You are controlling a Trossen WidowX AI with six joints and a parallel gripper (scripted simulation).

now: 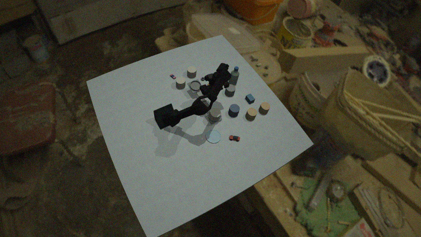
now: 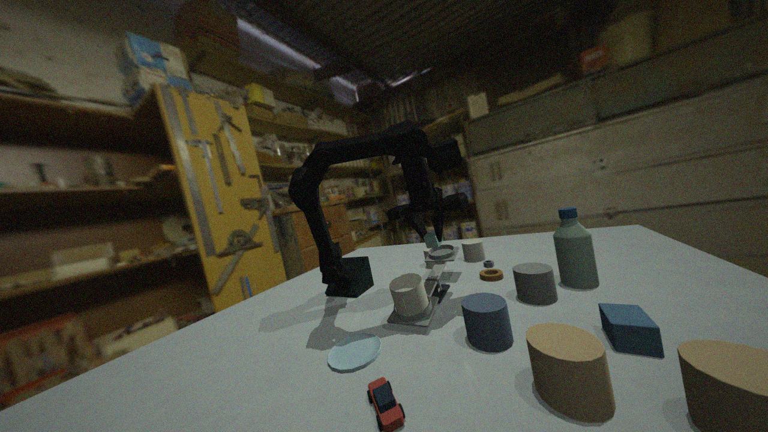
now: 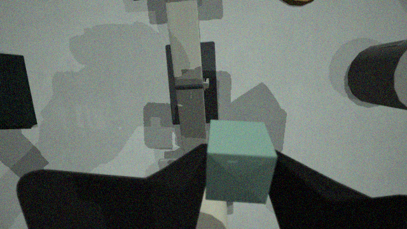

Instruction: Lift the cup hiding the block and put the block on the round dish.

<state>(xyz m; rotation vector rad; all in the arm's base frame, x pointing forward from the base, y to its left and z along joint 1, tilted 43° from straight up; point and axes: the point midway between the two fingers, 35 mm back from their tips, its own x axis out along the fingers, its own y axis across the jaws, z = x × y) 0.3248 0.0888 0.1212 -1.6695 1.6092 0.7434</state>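
My gripper (image 2: 432,239) (image 3: 235,153) is shut on the pale green block (image 2: 430,241) (image 3: 240,140), held in the air above the balance; the arm hides it in the top view. One cup (image 1: 214,114) (image 2: 409,295) stands upside down on the balance's near end. The far pan (image 2: 441,251) carries no cup. Off the balance stand two off-white cylinders, one near the far pan (image 1: 180,83) and one farther back (image 1: 191,72) (image 2: 473,251); I cannot tell which is the other cup. The round pale blue dish (image 1: 213,136) (image 2: 354,353) lies just beyond the near end, with nothing on it.
A navy cylinder (image 1: 234,110) (image 2: 487,323) stands beside the cup end. A grey cylinder (image 1: 230,90) (image 2: 535,284), a bottle (image 1: 234,78) (image 2: 576,257), a blue block (image 1: 250,98) (image 2: 630,329) and two tan cylinders stand farther right. A red toy car (image 1: 234,138) (image 2: 385,404) lies near the dish.
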